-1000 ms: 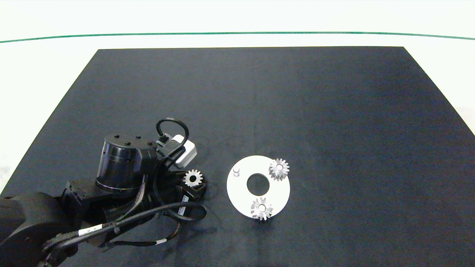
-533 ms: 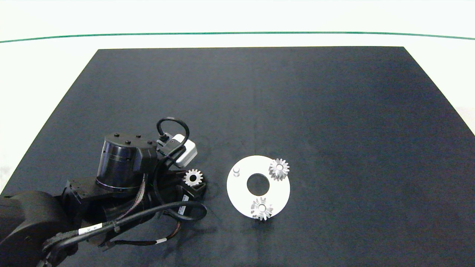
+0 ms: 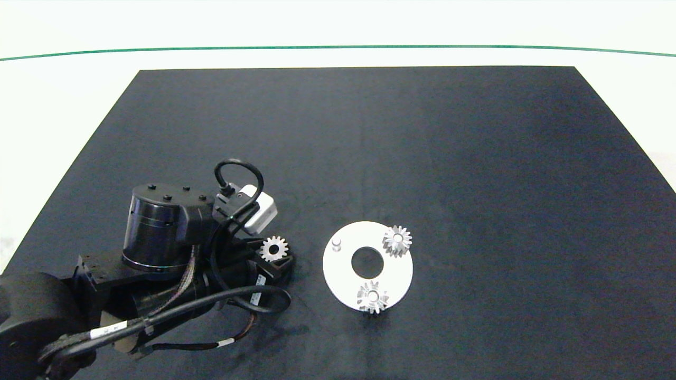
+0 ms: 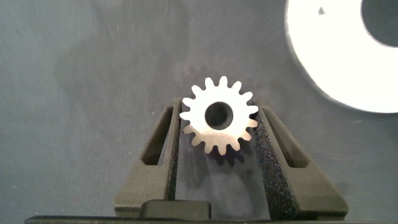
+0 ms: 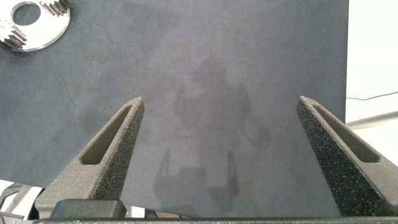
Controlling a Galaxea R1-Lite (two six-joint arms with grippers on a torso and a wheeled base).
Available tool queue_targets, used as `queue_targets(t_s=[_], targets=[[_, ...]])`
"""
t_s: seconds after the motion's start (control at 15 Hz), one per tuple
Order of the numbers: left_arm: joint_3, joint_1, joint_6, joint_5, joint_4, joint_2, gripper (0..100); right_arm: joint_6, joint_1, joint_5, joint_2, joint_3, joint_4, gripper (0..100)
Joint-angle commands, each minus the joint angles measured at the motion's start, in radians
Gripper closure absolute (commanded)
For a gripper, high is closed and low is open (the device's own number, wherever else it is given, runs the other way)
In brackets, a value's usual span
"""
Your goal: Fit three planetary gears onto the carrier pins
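left gripper — jaws clamp gear | white disc — cut off

My left gripper is mostly hidden in the head view beneath my own wrist and its cables; only its tips show around the gear I hold. In my left wrist view the white disc is cut off by the picture's edge, so only its bare pin can be made out there. My right wrist view catches only a slice of the disc at the corner, with 2 gears clipped by the edge. In the head view, 2 of the 3 pins are covered by seated gears; only 1 bare pin shows. My right arm lies outside the head view.
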Motion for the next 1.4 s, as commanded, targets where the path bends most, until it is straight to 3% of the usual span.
queue_targets(t_s=[0.07, 0.27, 0.47, 0.6, 0.73, 1.13, 1.4], targets=[[-0.013, -0.027, 0.005, 0.003, 0.026, -0.048, 99, -0.001, 0.000, -0.002, 0.003, 0.001, 0.004, 0], [-0.085, -0.119, 0.003, 0.004, 0.126, -0.071, 99, -0.001, 0.000, 0.000, 0.007, 0.000, 0.002, 0], [-0.175, -0.185, 0.008, 0.049, 0.199, -0.058, 99, -0.001, -0.001, -0.002, 0.009, -0.002, -0.001, 0], [-0.229, -0.203, 0.013, 0.063, 0.251, -0.051, 99, 0.001, -0.001, -0.002, 0.010, -0.002, -0.001, 0], [-0.261, -0.216, 0.014, 0.087, 0.251, 0.005, 99, -0.001, -0.004, -0.002, 0.010, -0.005, -0.001, 0], [-0.335, -0.226, 0.020, 0.110, 0.250, 0.094, 99, -0.001, -0.010, -0.002, 0.013, -0.030, 0.002, 0], [-0.344, -0.219, 0.026, 0.112, 0.250, 0.117, 99, -0.001, -0.010, -0.002, 0.013, -0.030, 0.002, 0]])
